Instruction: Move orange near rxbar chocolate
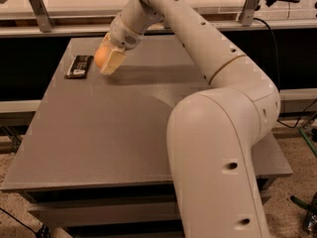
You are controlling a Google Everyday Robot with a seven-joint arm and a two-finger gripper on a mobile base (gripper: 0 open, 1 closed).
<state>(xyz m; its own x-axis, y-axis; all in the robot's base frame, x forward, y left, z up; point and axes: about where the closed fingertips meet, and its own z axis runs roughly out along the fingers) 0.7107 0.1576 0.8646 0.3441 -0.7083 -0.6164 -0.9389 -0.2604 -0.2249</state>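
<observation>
In the upper left of the frame I see the rxbar chocolate (79,66) lying flat on the grey surface (99,133). Just to its right, my tool (105,63) is clamped around the orange (100,57), close beside the bar. The white arm (218,133) fills the right.

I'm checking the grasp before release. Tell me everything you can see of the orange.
The orange is a round, smooth-looking orange fruit. Only its left side shows; the rest is hidden behind the pale fingers of the gripper, which is shut on it. It is at the far left of the table, just right of the rxbar chocolate and apart from it. Whether it touches the tabletop cannot be told.
</observation>
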